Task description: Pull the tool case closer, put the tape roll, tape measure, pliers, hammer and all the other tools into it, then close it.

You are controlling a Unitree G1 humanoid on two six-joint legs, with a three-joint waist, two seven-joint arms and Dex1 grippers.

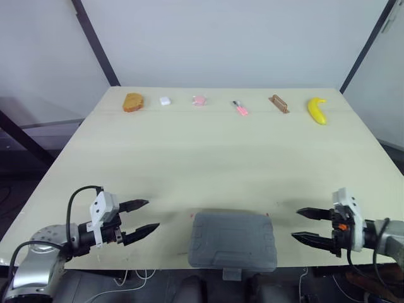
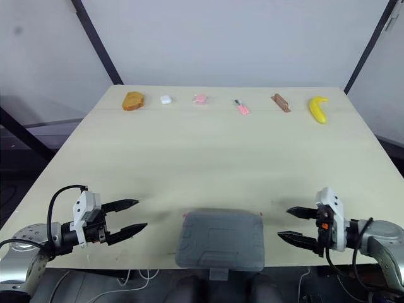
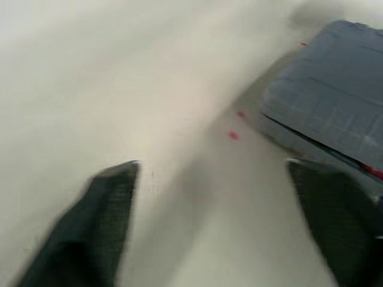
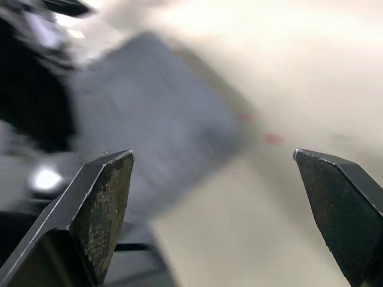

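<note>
Tool case [image 1: 233, 241], closed, lies at the near edge of the table [image 1: 208, 158], between the two grippers. Left gripper [image 1: 152, 214] and right gripper [image 1: 295, 224] flank it, jaws wide open and empty.
</note>
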